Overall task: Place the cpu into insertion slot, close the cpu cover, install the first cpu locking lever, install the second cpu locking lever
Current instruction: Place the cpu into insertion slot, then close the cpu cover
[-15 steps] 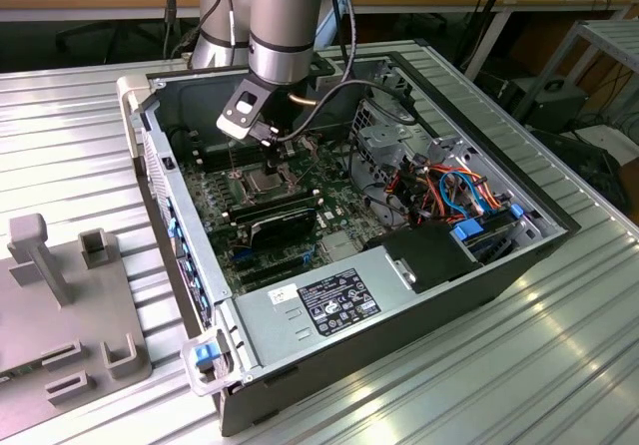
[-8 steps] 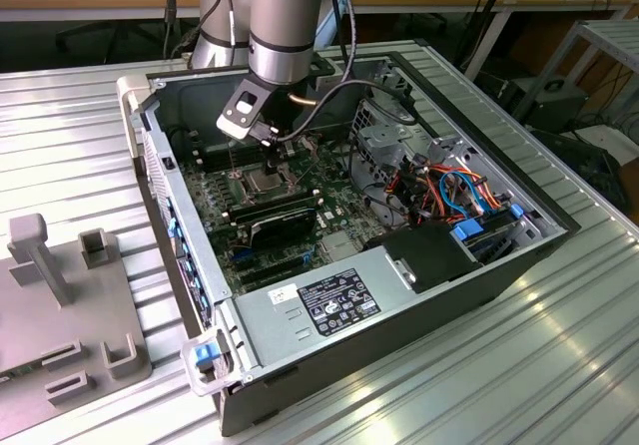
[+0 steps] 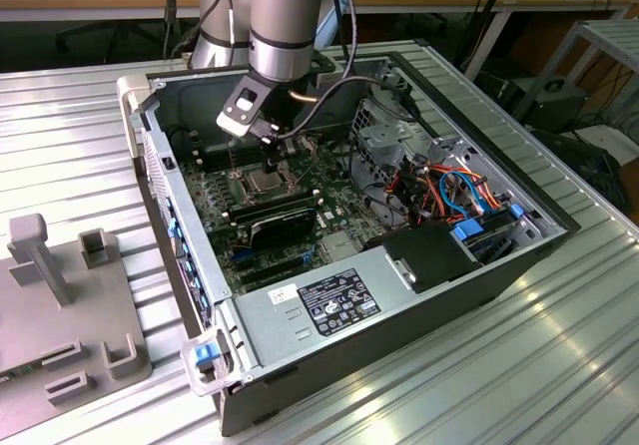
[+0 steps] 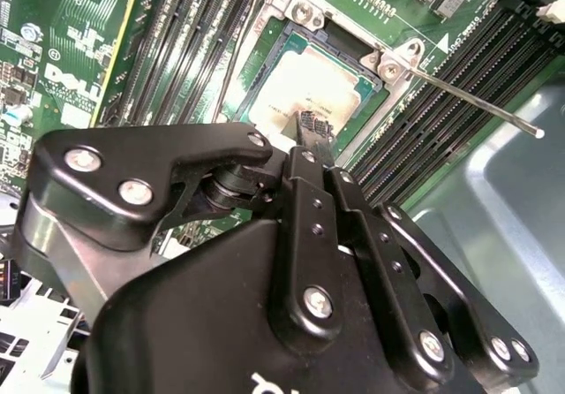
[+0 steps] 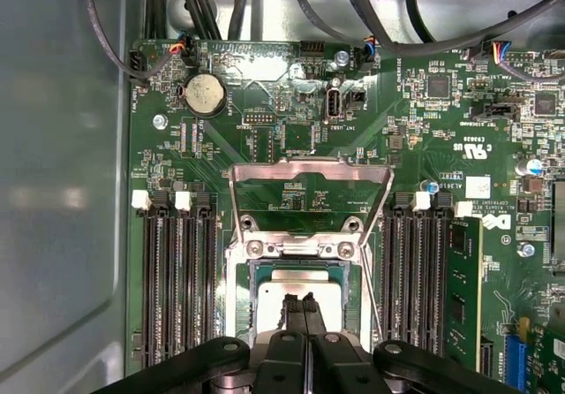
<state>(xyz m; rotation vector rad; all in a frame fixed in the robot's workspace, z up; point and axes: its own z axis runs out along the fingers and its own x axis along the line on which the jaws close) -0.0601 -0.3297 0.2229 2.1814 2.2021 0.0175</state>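
On the ribbed metal surface (image 3: 539,365) lies an open computer case (image 3: 399,357). Inside, on its green motherboard (image 5: 291,129), the cpu cover (image 5: 309,166) stands swung up off the insertion slot (image 4: 331,45), where the cpu (image 5: 274,288) sits. The claw (image 5: 297,310) hangs directly over it, fingers pressed together on nothing.

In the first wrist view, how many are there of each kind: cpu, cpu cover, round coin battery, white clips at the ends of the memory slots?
cpu: 1
cpu cover: 1
coin battery: 1
white clips: 4
Total: 7
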